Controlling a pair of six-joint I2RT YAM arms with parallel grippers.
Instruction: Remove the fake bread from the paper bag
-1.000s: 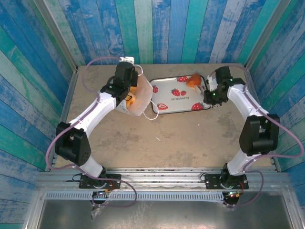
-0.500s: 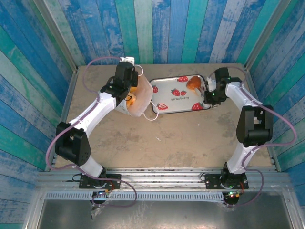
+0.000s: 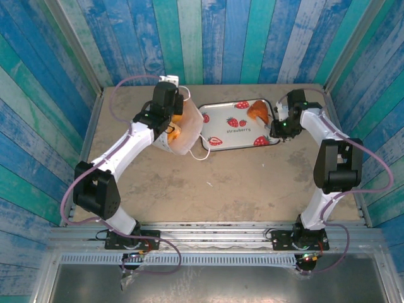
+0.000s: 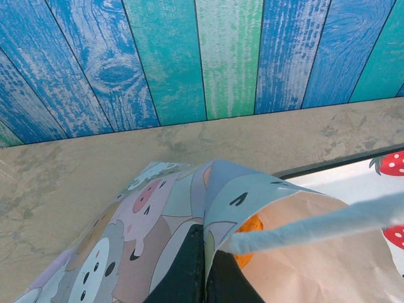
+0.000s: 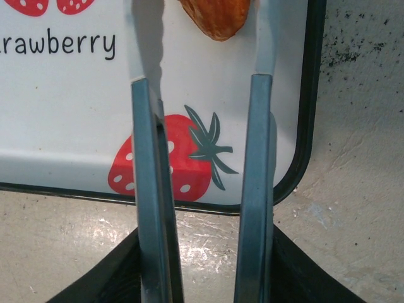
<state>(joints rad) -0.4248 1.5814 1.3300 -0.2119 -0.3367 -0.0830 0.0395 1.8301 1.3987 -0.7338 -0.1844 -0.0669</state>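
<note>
orange bread (image 5: 218, 16) at right rim of tray (image 5: 314, 76), right claw (image 5: 203, 69) spread

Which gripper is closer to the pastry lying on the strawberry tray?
Right. The right gripper sits open just short of the pastry; the left gripper is off at the bag, pinching its rim.

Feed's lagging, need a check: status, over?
Left pincer shut on bag rim. Right pincer open over tray, one bread lying there. More bread inside bag. Nothing blocking.
</note>
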